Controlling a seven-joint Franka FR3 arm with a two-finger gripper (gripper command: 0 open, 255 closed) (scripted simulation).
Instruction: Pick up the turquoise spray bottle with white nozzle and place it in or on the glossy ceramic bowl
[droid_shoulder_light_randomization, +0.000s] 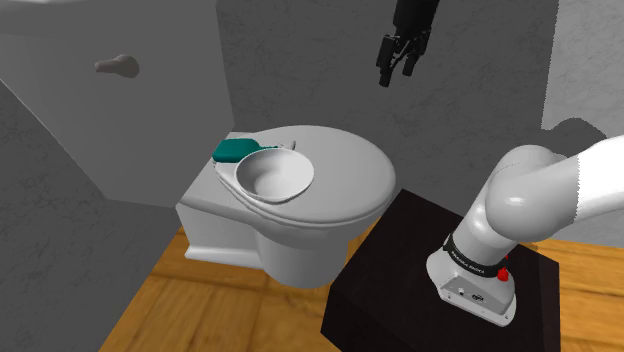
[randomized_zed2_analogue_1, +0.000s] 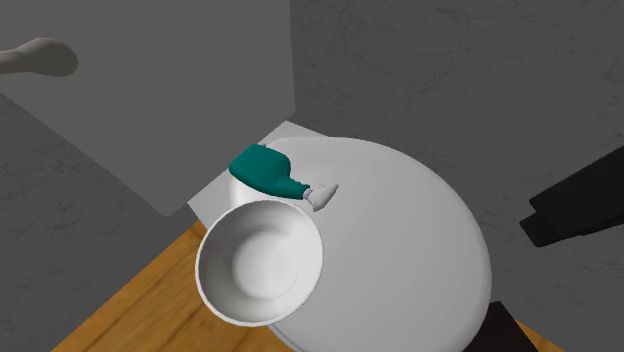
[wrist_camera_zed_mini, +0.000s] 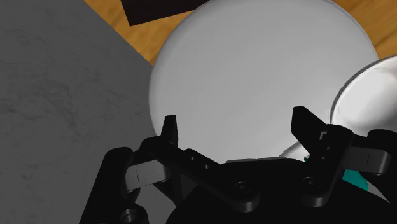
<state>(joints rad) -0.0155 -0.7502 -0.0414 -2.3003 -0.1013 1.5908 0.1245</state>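
A turquoise spray bottle (droid_shoulder_light_randomization: 236, 150) with a white nozzle lies on its side on the closed toilet lid (droid_shoulder_light_randomization: 350, 175), toward the tank. Right beside it stands a glossy white bowl (droid_shoulder_light_randomization: 273, 176), its rim close to the nozzle. In the second exterior view the bottle (randomized_zed2_analogue_1: 266, 172) lies just behind the bowl (randomized_zed2_analogue_1: 260, 262). My black gripper (droid_shoulder_light_randomization: 398, 62) hangs high above the lid, well to the shoulder view's right of both things, open and holding nothing. In the wrist view the gripper (wrist_camera_zed_mini: 235, 130) has its fingers wide apart over the lid (wrist_camera_zed_mini: 254, 70), with the bowl's rim (wrist_camera_zed_mini: 359, 79) and a sliver of the bottle (wrist_camera_zed_mini: 357, 180) off to one side.
The white toilet stands against a grey wall on a wooden floor (droid_shoulder_light_randomization: 190, 310). My dark stand (droid_shoulder_light_randomization: 400, 290) sits close against the toilet's side. The toilet's grey tank with its flush lever stands at the shoulder view's left.
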